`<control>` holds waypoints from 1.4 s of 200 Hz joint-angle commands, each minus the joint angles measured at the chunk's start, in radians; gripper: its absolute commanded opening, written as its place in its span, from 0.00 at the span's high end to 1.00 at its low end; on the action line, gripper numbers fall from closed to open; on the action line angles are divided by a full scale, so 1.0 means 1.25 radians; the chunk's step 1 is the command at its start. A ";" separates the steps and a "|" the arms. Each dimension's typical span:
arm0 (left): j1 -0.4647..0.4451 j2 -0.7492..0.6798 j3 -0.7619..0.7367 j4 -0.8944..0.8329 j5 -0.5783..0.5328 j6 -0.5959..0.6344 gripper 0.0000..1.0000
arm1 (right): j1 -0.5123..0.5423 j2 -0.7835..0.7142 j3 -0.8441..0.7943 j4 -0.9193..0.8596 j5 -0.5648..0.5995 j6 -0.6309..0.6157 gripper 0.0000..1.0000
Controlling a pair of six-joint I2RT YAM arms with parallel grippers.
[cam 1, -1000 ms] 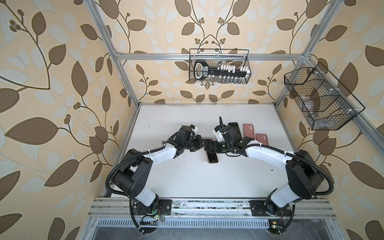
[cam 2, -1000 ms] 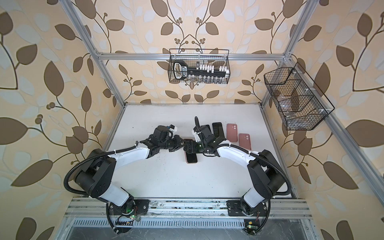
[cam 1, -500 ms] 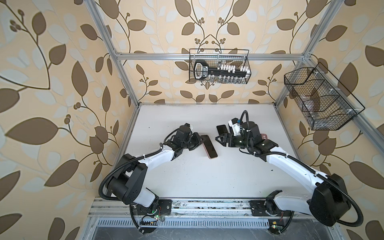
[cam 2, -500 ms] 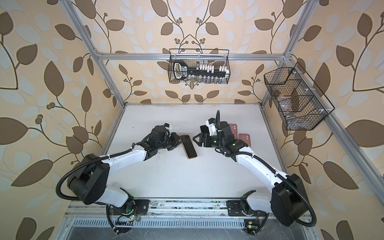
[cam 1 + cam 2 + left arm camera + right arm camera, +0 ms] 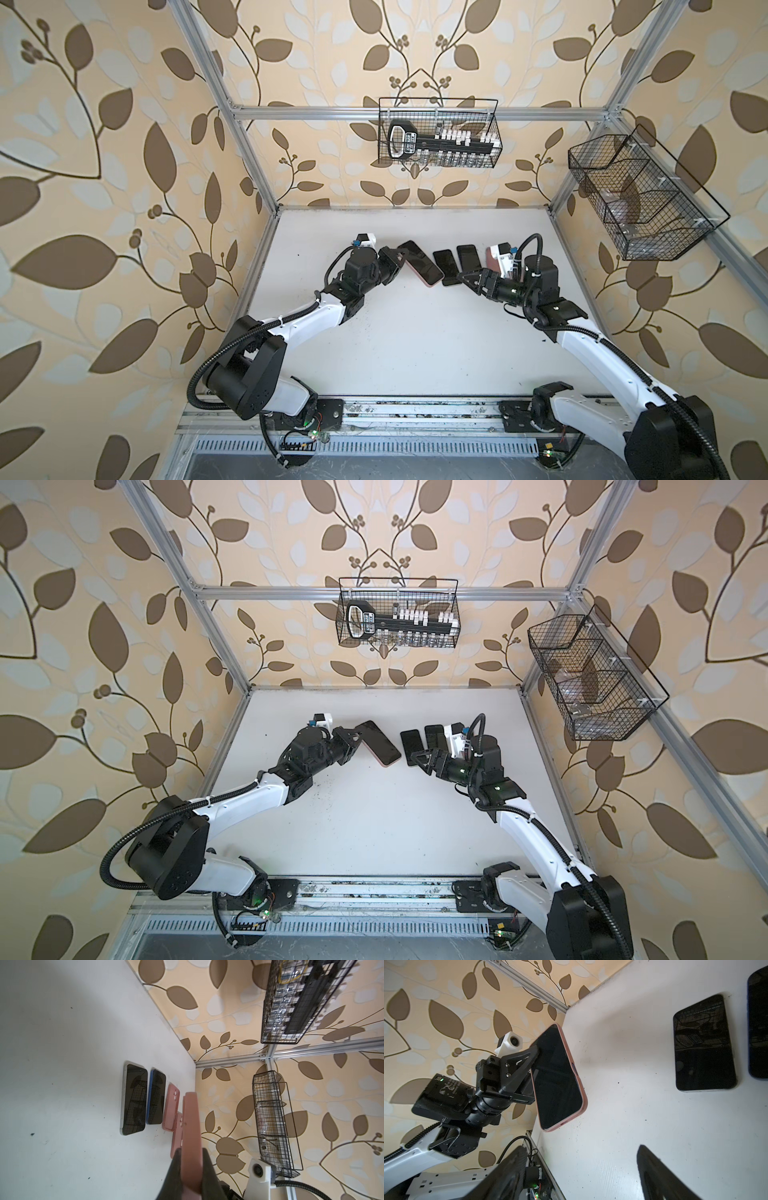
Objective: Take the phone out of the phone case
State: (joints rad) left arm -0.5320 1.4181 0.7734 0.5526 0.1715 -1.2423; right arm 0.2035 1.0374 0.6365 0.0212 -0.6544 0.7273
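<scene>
My white table (image 5: 395,345) is the widest thing here, bare from the front rail (image 5: 415,409) up to my grippers. On the back wall hangs a wire basket (image 5: 384,137); the label on the black tool (image 5: 457,145) inside is too small to read. My left gripper (image 5: 397,259) is clamped on the long edge of the phone (image 5: 558,1076), still in its pink phone case (image 5: 191,1126), tilted, left of centre. My right gripper (image 5: 464,277) stands wide, holding nothing, high above the level of a silver-edged phone (image 5: 134,1101) and a blue-edged phone (image 5: 155,1097). Two empty pink cases (image 5: 171,1107) lie beyond them, toward the table's right edge.
</scene>
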 commanded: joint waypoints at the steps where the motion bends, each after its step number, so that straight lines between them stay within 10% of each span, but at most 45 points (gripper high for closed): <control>1: -0.011 -0.022 0.007 0.144 -0.026 -0.039 1.00 | -0.012 -0.026 -0.031 0.070 -0.040 0.045 0.18; 280: -0.037 0.056 0.015 0.247 -0.067 -0.064 1.00 | 0.115 -0.015 -0.145 0.340 0.044 0.251 0.21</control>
State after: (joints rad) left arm -0.5648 1.4971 0.7704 0.7303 0.1192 -1.2938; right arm 0.3298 1.0138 0.4801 0.3782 -0.6228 1.0061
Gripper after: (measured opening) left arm 0.123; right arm 0.797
